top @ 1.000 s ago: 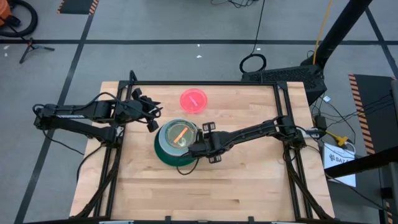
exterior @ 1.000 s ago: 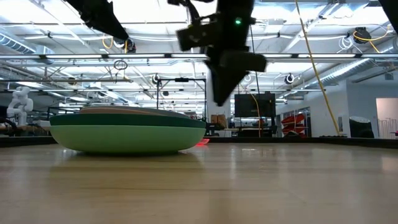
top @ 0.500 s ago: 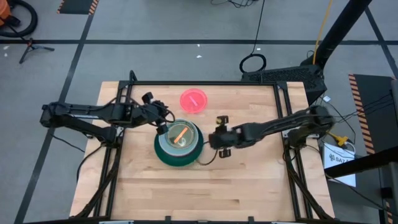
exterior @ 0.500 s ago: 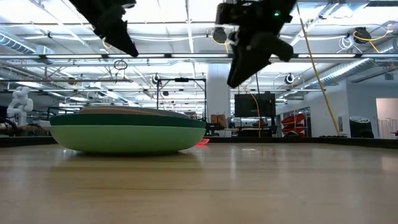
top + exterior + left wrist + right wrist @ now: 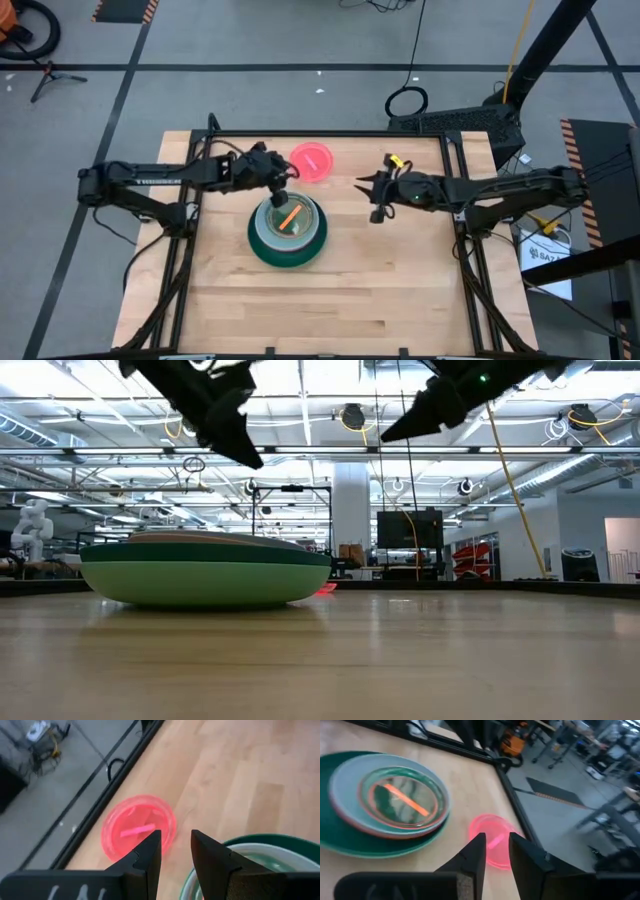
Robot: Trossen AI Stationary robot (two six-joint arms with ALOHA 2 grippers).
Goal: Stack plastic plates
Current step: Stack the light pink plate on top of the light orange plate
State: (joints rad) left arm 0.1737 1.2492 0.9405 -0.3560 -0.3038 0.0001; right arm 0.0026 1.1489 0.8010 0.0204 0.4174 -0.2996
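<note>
A stack of plastic plates (image 5: pixel 287 231) rests on the table's middle: green plates at the bottom (image 5: pixel 205 575), paler ones above, a small orange-rimmed plate (image 5: pixel 402 795) on top. A small hot pink plate (image 5: pixel 311 161) lies flat by itself near the far edge, also seen as the pink plate (image 5: pixel 137 827) ahead of the left fingers. My left gripper (image 5: pixel 282 185) hovers open above the stack's far rim, next to the pink plate. My right gripper (image 5: pixel 366 190) hangs open in the air to the right of the stack, pointing at the pink plate (image 5: pixel 492 842).
A black metal frame (image 5: pixel 330 133) runs along the table's far edge and down both sides. Bare wood (image 5: pixel 330 300) spreads on the near side of the stack and to its right. Beyond the far edge lies grey floor with cables.
My right gripper has drawn back from the top of the stack toward the table's right edge, rising and tipping from pointing down to nearly level. My left gripper has moved rightward and a little down, from the far left to above the stack's far rim. The plates have stayed put.
</note>
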